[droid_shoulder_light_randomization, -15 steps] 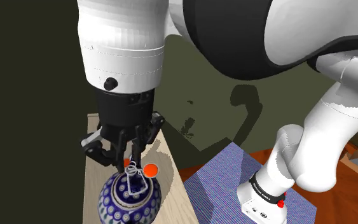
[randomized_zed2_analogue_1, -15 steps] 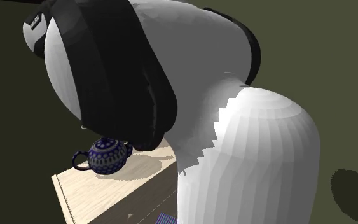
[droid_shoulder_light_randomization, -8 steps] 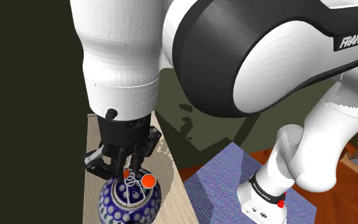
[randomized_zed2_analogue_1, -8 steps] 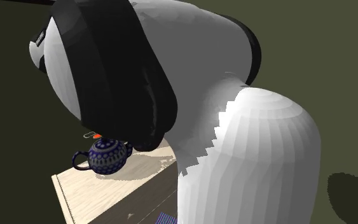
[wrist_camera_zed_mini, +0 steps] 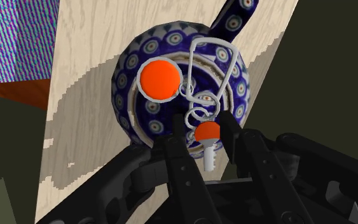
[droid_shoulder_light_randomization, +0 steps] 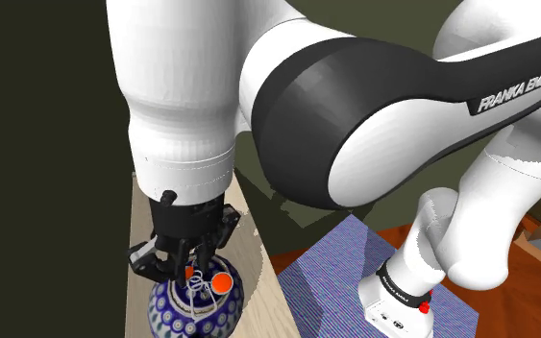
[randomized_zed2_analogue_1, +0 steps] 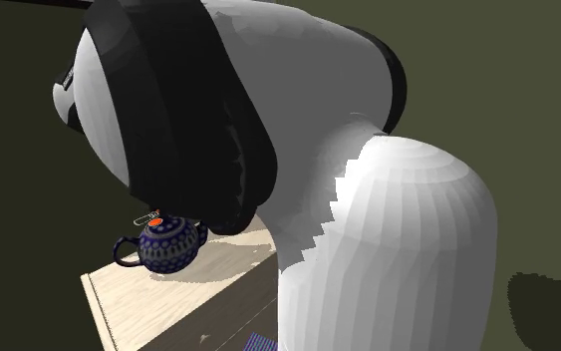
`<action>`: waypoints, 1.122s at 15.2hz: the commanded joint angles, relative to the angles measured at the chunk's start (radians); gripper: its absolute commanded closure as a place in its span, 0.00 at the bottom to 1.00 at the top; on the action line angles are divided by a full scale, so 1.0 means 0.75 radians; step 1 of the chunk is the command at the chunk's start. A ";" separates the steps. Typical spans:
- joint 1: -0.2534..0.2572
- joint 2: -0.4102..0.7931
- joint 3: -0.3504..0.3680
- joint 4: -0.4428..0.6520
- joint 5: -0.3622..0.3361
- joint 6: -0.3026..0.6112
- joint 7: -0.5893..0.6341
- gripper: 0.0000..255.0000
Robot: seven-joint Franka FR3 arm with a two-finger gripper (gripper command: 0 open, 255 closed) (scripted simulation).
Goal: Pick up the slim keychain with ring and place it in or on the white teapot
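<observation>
A slim keychain, made of a silver wire clip, small rings, an orange disc and an orange-headed stub, hangs from my gripper. The fingers are shut on its stub end. Directly below stands the teapot, dark blue with a white dotted pattern, on a light wooden table. In the shoulder view the gripper is just above the teapot, and the keychain lies against the lid. The second exterior view has the teapot near the table's far end, with the keychain right above it.
The wooden table is narrow, and its edge runs close beside the teapot. A blue-purple striped rug lies on the reddish floor around the arm's base. My arm's bulky white link blocks most of the second exterior view.
The gripper has come down with the keychain. Its disc and clip, which hung above the teapot a second ago, are now against the lid. The arm's upper links have swung lower.
</observation>
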 commanded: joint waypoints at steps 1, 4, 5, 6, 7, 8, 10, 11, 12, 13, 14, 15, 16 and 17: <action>0.000 0.000 0.000 -0.001 0.000 0.001 0.000 1.00; 0.000 0.000 0.000 -0.001 0.000 0.001 0.000 1.00; 0.000 0.000 0.000 -0.001 0.000 0.001 0.000 0.00; 0.000 0.000 0.000 -0.001 0.000 0.001 0.000 0.00; 0.000 0.000 0.000 -0.001 0.000 0.001 0.000 0.00; 0.000 0.000 0.000 -0.001 0.000 0.001 0.000 0.00; 0.000 0.000 0.000 -0.001 0.000 0.001 0.000 0.00; 0.000 -0.002 0.000 0.042 0.001 -0.043 -0.001 0.00; 0.000 -0.002 0.000 0.087 0.001 -0.088 -0.001 0.00; 0.000 0.001 0.000 0.134 -0.001 -0.133 0.000 0.00; 0.001 0.004 0.000 0.173 -0.002 -0.170 0.002 0.00; 0.001 0.004 0.000 0.173 -0.002 -0.170 0.002 0.00; 0.001 0.004 0.000 0.173 -0.002 -0.169 0.001 0.00; 0.001 0.004 0.000 0.173 -0.002 -0.170 0.002 0.00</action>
